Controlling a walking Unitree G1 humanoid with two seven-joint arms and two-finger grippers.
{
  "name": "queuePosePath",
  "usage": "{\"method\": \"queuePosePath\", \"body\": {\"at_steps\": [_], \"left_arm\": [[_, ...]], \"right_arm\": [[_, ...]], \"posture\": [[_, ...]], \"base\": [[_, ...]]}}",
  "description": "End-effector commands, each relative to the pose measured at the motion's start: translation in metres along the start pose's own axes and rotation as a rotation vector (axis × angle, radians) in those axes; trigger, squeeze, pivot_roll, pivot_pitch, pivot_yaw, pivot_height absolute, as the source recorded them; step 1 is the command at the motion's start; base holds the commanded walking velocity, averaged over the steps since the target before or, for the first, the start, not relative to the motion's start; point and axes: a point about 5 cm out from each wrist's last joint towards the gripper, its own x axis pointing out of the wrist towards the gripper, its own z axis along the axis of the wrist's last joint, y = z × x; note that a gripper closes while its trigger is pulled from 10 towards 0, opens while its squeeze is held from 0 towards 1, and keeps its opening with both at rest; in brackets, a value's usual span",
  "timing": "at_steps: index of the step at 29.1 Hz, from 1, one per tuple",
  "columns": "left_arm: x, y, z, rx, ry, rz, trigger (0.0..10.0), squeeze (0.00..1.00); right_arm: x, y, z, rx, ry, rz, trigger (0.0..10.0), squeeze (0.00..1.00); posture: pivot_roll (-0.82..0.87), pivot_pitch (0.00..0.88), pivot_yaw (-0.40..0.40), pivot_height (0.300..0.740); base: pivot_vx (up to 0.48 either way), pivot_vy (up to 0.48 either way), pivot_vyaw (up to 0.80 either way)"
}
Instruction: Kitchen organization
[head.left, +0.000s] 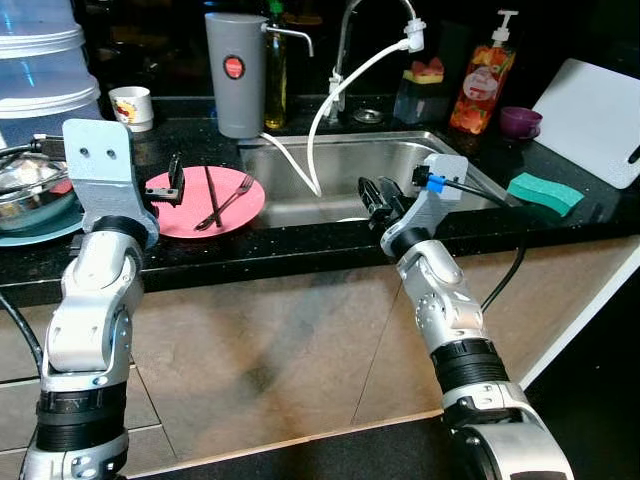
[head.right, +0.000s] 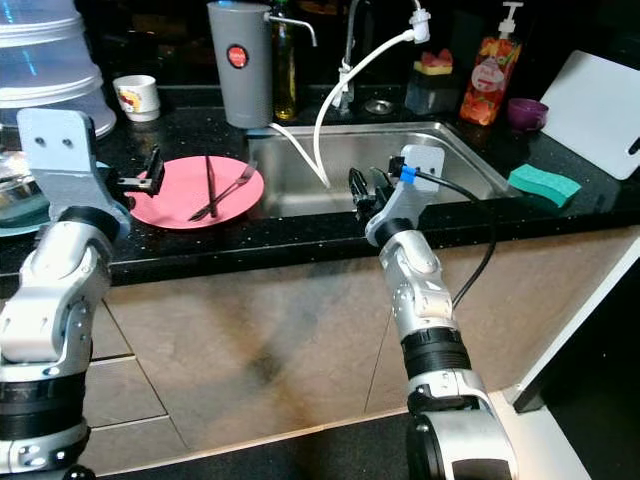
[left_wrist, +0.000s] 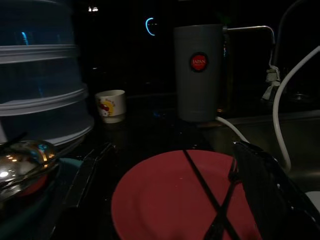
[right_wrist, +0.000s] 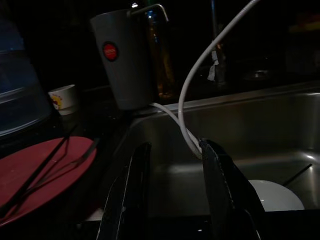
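A pink plate (head.left: 205, 200) lies on the black countertop left of the sink (head.left: 370, 165), with a metal fork (head.left: 228, 205) and a black chopstick (head.left: 210, 193) crossed on it. My left gripper (head.left: 172, 182) hovers at the plate's left rim, open, its fingers (left_wrist: 85, 175) spread wide with the plate ahead between them. My right gripper (head.left: 375, 197) sits over the sink's front edge, open and empty. Below it, a white dish (right_wrist: 275, 195) lies in the basin.
A grey canister (head.left: 236, 72) stands at the sink's back left, and a white hose (head.left: 330, 110) arcs from the faucet into the basin. Stacked clear containers (head.left: 40, 60), a small cup (head.left: 132, 105) and a metal bowl (head.left: 25, 185) are at left. Soap bottle (head.left: 483, 85), green sponge (head.left: 545, 193) and white board (head.left: 595, 118) are at right.
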Motion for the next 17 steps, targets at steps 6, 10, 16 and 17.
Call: {"method": "queuePosePath", "body": {"at_steps": [6, 10, 16, 17], "left_arm": [[-0.0029, -0.0007, -0.0019, -0.018, 0.013, 0.000, 10.0, 0.00], [-0.0033, -0.0012, -0.0024, -0.019, 0.016, 0.000, 10.0, 0.00], [-0.0033, -0.0016, -0.0027, -0.019, 0.018, 0.000, 10.0, 0.00], [-0.0033, -0.0016, -0.0027, -0.019, 0.018, 0.000, 10.0, 0.00]], "right_arm": [[-0.0006, -0.0005, 0.0006, -0.001, 0.004, 0.000, 10.0, 0.00], [-0.0007, -0.0005, 0.0004, -0.002, 0.005, 0.000, 10.0, 0.00], [-0.0007, -0.0006, 0.0003, -0.003, 0.005, 0.000, 10.0, 0.00], [-0.0007, -0.0006, 0.0003, -0.003, 0.005, 0.000, 10.0, 0.00]], "posture": [[0.13, 0.056, -0.040, 0.740], [0.13, 0.055, -0.040, 0.740], [0.13, 0.051, -0.040, 0.740], [0.13, 0.051, -0.040, 0.740]], "base": [[-0.267, 0.000, 0.00], [-0.293, 0.000, 0.00], [-0.289, 0.000, 0.00], [-0.285, 0.000, 0.00]]}}
